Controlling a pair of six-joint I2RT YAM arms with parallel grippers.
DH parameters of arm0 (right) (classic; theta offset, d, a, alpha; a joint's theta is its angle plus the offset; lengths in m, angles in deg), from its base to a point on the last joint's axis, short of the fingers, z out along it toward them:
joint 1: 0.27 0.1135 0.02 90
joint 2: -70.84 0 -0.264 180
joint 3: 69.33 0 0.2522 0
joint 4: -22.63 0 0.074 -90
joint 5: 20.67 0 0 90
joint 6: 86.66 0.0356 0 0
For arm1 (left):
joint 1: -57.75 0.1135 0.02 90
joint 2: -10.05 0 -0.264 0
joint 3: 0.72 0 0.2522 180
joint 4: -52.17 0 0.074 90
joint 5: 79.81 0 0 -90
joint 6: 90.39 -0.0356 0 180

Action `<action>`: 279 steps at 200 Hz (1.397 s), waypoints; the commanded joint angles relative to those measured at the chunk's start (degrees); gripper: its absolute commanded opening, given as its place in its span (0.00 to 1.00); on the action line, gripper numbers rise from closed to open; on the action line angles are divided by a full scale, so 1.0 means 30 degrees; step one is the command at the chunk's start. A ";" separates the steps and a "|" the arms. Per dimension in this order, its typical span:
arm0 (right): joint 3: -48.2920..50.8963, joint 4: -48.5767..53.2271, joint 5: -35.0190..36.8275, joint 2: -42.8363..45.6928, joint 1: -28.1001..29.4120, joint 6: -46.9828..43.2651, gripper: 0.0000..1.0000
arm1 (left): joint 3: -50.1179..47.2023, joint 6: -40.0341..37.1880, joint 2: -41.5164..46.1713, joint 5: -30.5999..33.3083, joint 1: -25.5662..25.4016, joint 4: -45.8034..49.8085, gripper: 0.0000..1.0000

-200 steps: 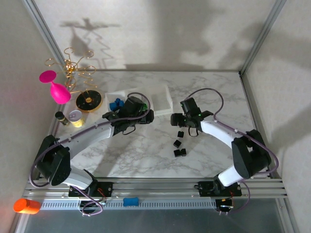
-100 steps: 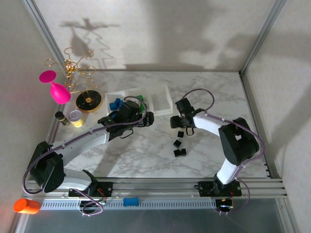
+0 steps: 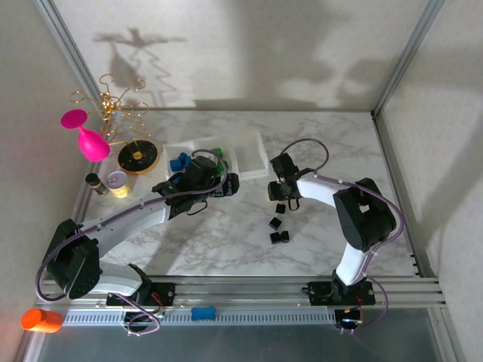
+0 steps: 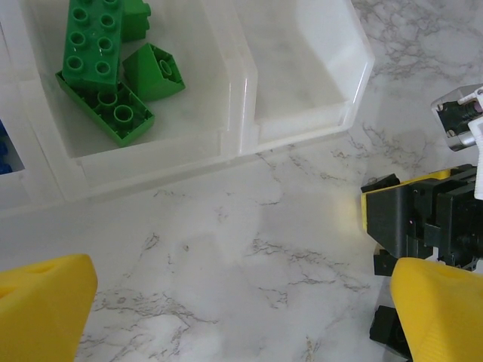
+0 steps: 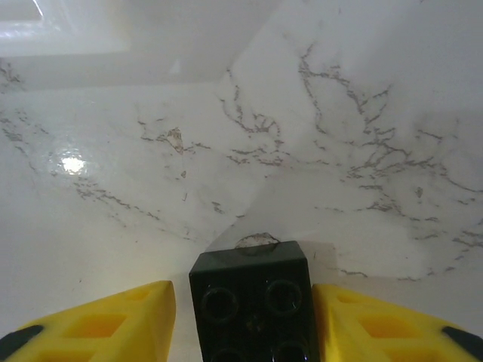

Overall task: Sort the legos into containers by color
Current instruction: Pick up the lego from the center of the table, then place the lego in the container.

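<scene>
**Fig. – Materials & finishes.**
- Tabletop (image 5: 362, 113): marble-look, white w/ grey veins, smooth, glossy, w/ lamp glare.
- Tray (image 4: 245, 98): translucent whitish plastic, smooth, slight sheen.
- Green bricks (image 4: 94, 68): hard plastic, semi-gloss, moulded studs.
- Black brick (image 5: 253, 290): plastic, satin, faint reflections round studs.
- Finger pads (image 5: 106, 324): yellow plastic, matt.
- Rail (image 3: 249, 290): bare metal, dull silver, grooved lengthwise.
- Wire stand (image 3: 117, 102): gold-tone metal, shiny.
- Goblet (image 3: 92, 143): pink, glossy; material unclear.
- Walls (image 3: 241, 53): off-white, matt.
- Arm links (image 3: 136, 219): white, smooth.
</scene>
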 commanded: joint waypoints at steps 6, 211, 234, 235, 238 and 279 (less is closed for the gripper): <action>-0.0556 0.0073 0.0485 -0.0484 -0.0020 -0.0181 0.45 | 0.0475 0.0067 -0.0352 0.0480 -0.0108 0.0178 1.00; -0.8237 0.0532 0.0145 -0.2987 0.1368 -0.0036 0.27 | 0.0075 0.0587 0.1892 0.3037 0.0732 0.0511 1.00; -0.9312 0.0152 0.0243 -0.3922 0.1369 -0.0179 0.28 | -0.0183 0.0837 0.2161 0.3152 0.1045 0.0287 1.00; -0.9345 0.0122 0.0262 -0.3972 0.1369 -0.0195 0.28 | -0.0203 0.0846 0.2163 0.3165 0.1055 0.0281 1.00; -0.9459 0.0067 0.0370 -0.4092 0.1379 -0.0183 0.28 | -0.0218 0.0891 0.2176 0.3201 0.1085 0.0272 1.00; -1.1403 0.0385 0.1123 -0.5821 0.1383 -0.0430 0.37 | -0.0224 0.1031 0.2019 0.3090 0.1357 0.0109 1.00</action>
